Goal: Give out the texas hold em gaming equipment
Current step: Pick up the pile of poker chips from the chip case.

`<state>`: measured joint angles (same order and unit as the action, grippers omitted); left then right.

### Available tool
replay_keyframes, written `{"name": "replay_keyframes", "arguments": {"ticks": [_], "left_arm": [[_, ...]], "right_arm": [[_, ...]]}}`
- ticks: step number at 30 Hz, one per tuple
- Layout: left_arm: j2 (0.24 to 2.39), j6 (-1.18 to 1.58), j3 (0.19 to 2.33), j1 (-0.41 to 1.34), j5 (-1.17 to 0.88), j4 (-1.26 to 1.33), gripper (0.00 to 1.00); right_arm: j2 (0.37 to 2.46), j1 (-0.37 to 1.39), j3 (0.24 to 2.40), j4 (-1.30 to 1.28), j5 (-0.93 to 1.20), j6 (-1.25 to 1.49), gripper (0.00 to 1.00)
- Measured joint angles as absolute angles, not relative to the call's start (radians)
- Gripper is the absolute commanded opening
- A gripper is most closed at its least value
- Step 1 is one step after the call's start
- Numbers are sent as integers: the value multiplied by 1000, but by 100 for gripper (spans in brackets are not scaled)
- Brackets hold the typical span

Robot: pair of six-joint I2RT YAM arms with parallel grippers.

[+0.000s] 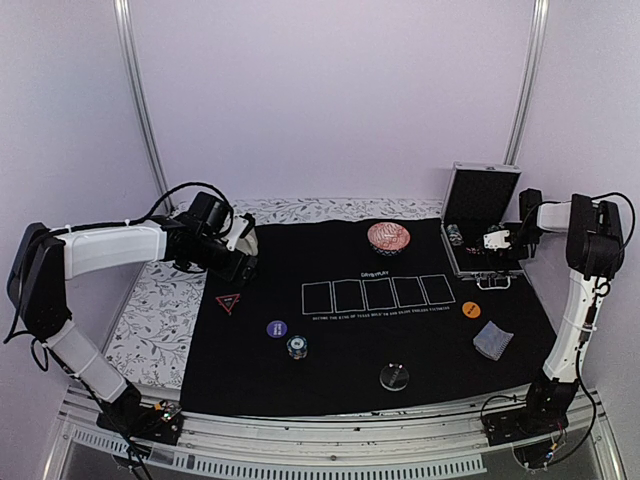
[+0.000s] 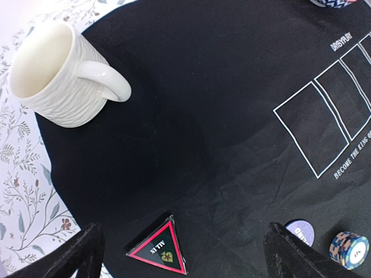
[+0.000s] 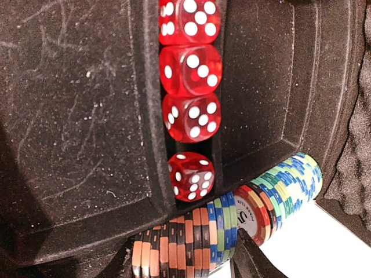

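The right gripper (image 1: 491, 242) is down inside the silver case (image 1: 482, 190), which sits at the far right corner of the black mat (image 1: 350, 350). It is about half shut, and its two fingers press on the ends of a bunch of poker chips (image 3: 185, 240). The chips stand on their edges in one long row that runs across the case. Four red dice (image 3: 188, 116) line up the other way beside the row.

The left gripper (image 2: 184, 227) is spread wide and holds nothing. It hangs over the mat's far left corner, near the cream mug (image 2: 55, 75) and the red-edged triangle (image 2: 157, 250).
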<state>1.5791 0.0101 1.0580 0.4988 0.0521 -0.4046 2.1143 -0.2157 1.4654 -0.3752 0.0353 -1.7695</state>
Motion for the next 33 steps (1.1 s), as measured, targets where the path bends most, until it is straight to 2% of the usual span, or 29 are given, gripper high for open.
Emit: {"name": "replay_keyframes", "arguments": {"ticks": [13,33], "left_arm": [[1579,10,1061,499,32,-406,98],[1529,11,1065,499,9,-406,97]], "right_arm": [[2086,-213,1433,-352,28,-1769,2],[1905,-199,1354,-427,80,-1706,2]]}}
